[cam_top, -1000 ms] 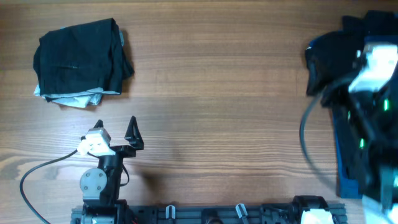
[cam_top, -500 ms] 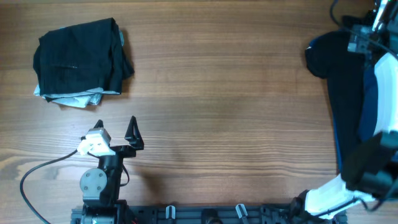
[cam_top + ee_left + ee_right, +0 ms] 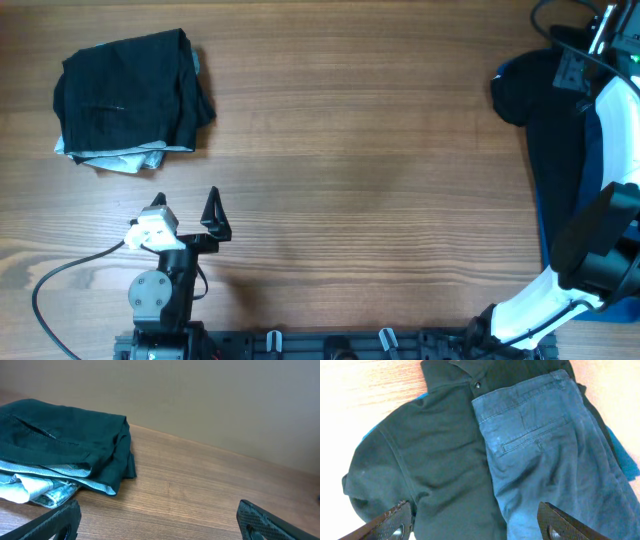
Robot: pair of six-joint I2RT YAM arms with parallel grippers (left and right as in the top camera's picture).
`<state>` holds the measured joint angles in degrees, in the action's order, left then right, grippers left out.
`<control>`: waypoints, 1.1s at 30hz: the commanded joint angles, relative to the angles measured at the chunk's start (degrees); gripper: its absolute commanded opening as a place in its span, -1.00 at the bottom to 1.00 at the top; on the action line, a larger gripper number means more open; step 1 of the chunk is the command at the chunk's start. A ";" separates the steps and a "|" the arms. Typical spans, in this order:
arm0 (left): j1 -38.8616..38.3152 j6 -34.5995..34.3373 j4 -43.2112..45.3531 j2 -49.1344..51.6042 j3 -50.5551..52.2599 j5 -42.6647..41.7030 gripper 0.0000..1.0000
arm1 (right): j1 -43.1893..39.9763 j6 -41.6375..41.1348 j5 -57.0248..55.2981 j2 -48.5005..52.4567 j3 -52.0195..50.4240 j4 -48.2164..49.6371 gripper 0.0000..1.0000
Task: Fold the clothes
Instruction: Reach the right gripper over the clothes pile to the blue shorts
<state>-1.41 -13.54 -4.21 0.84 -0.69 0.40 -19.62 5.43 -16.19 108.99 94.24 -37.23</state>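
Shorts, seemingly atop black polo, show clearly only from right wrist.

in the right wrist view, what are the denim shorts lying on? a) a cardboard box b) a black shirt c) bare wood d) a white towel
b: the denim shorts overlap a black shirt, whose collar button shows just beside the waistband.

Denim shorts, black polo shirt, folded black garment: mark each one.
denim shorts (image 3: 545,465), right wrist view, on the seat below the back pocket.
black polo shirt (image 3: 435,450), right wrist view, on the body beside the shorts.
folded black garment (image 3: 125,95), overhead view, on its top layer.
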 commanded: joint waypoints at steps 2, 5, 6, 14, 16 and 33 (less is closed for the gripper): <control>-0.24 1.33 0.15 -0.42 0.33 0.55 1.00 | 0.09 -2.62 -1.81 1.42 1.31 0.44 0.61; -0.24 1.33 0.15 -0.42 0.33 0.57 0.99 | 0.09 -2.58 -1.81 1.44 1.29 1.20 0.70; -0.24 1.33 0.15 -0.39 0.33 0.57 1.00 | 0.09 -2.40 -1.86 1.49 1.18 1.92 0.71; -0.24 1.33 0.15 -0.39 0.33 0.55 1.00 | 0.15 -7.61 -2.45 5.09 0.87 3.76 0.62; -0.24 1.33 0.15 -0.39 0.33 0.57 0.99 | 0.33 -8.48 -2.45 6.95 0.87 3.52 0.63; -0.24 1.33 0.15 -0.39 0.33 0.57 1.00 | 5.81 -8.87 13.27 10.82 0.90 3.76 0.69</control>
<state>-1.41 -13.54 -4.21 0.84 -0.69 0.40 -13.76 -0.47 1.26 118.67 94.24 -33.34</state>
